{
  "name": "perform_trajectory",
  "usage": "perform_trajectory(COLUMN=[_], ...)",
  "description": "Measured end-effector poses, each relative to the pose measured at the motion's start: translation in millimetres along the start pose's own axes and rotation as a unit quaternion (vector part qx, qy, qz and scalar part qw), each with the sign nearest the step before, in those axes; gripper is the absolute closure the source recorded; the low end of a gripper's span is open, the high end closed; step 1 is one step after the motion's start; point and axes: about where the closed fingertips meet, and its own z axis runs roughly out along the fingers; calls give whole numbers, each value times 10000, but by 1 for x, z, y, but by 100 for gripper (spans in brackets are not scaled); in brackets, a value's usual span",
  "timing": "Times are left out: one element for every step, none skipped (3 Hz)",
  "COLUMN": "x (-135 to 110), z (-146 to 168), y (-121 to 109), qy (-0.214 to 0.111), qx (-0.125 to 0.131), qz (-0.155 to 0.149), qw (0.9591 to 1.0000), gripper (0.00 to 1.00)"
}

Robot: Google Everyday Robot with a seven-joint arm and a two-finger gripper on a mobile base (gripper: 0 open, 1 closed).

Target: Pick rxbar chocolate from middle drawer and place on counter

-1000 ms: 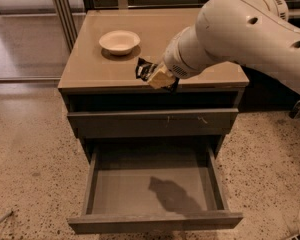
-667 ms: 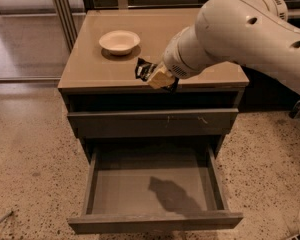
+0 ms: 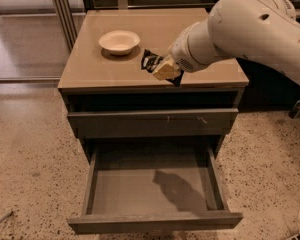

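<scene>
Black wrapper is seen on both sides of the hand (image 3: 165, 70). The rxbar chocolate (image 3: 149, 60) is clasped across its middle, so the hand is judged to be clenched on the bar and not released. The bar is held low over the counter (image 3: 105, 71), close to the front edge and a little right of that edge's middle. Whether its lower end touches the surface cannot be told.

Its long axis is laid obliquely: one end is pointed toward the back left corner, the other toward the front edge, where a dark tip is shown beneath the hand. The white bowl (image 3: 119, 40) is set nearer the back left corner, near the bar but apart from it. Below, the middle drawer (image 3: 152, 186) is pulled out, and nothing but a shadow is seen in it.

The pick is judged done and only the placing is left. Since the bar lies within the hand and already over the counter, little more than a short lowering and a release is called for. With one end so near the front edge, an overhang could be risked; a set-down slightly further back would be safer.
</scene>
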Motion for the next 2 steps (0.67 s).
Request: perform_trajectory(x=[9, 21], z=[15, 34], y=[-28, -55], qy=[-175, -298], qx=[-26, -87], qz=[295, 665], qw=[9994, 9973], gripper=[100, 100])
